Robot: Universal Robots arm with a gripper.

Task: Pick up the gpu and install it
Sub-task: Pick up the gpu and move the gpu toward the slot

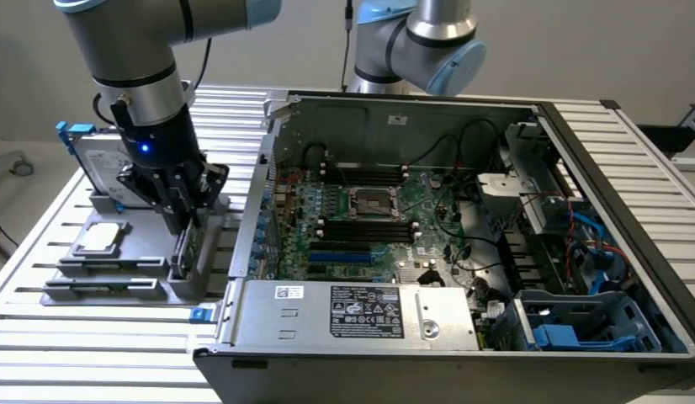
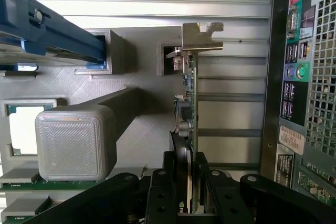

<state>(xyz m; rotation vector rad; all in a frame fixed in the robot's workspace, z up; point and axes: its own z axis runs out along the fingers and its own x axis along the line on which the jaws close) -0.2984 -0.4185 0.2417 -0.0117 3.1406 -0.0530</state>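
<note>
Gripper [image 2: 190, 167] fingers are straddling the gpu [image 2: 192, 93], one on each face, though whether they are clamping it I cannot tell. The gpu is standing on edge along the gray holder's [image 1: 135, 282] right edge in the exterior view, just beside the open computer case [image 1: 325, 105].

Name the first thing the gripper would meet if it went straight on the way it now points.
Most likely the gpu, which stands on edge in the grey holder. The gripper points straight down at the card's upper edge. Whether the two already touch is unclear.
</note>
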